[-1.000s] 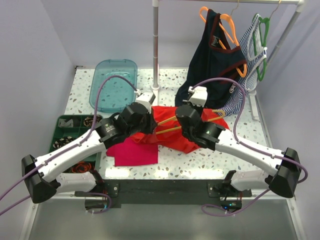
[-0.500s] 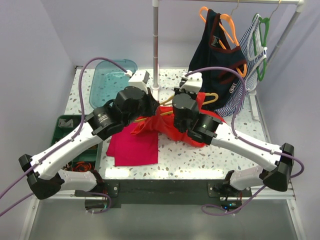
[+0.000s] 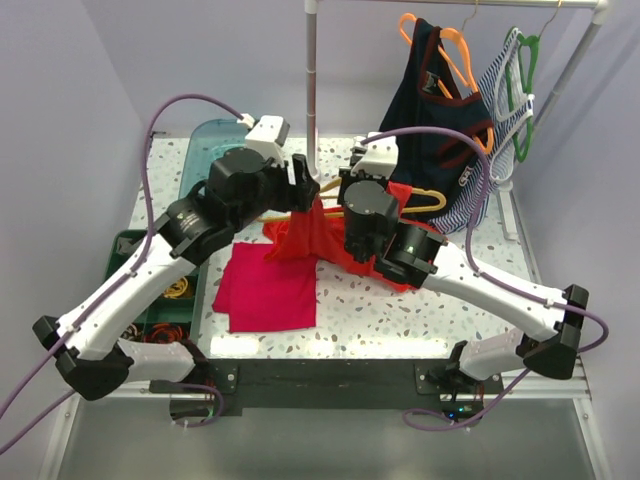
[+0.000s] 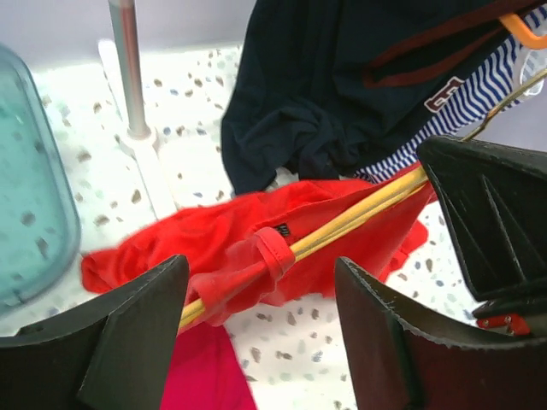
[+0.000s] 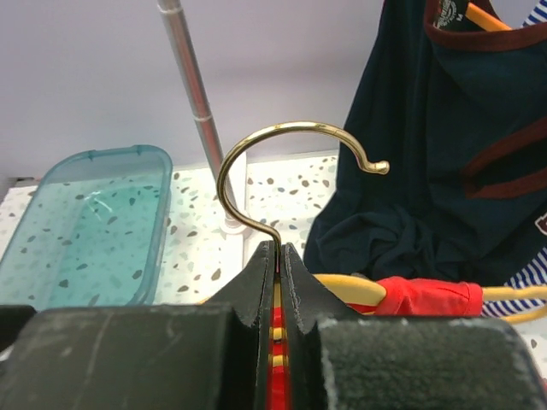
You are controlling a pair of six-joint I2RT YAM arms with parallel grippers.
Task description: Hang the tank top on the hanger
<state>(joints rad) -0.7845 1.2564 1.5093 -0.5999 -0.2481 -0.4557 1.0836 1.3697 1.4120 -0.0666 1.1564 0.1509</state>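
Note:
The red-orange tank top [image 3: 312, 238] hangs crumpled from the pale yellow hanger [image 3: 428, 203], held above the table. In the left wrist view one strap [image 4: 272, 256] loops round the hanger's arm [image 4: 359, 218]. My right gripper [image 3: 352, 197] is shut on the hanger's neck just under the metal hook [image 5: 256, 154], its jaws pressed together [image 5: 279, 249]. My left gripper [image 3: 305, 186] stands open just left of the top. Its fingers [image 4: 145, 316] straddle the strap end without touching it.
A magenta cloth [image 3: 265, 295] lies flat under the left arm. A teal bin [image 3: 200, 165] and a green tray [image 3: 130, 262] sit at the left. The rack's pole [image 3: 312, 90] stands behind. A navy top [image 3: 430, 130] and a striped top [image 3: 500, 100] hang at the right.
My left gripper has opened and let go of the tank top. Both arms have risen and moved toward the back, lifting the hanger and top off the table.

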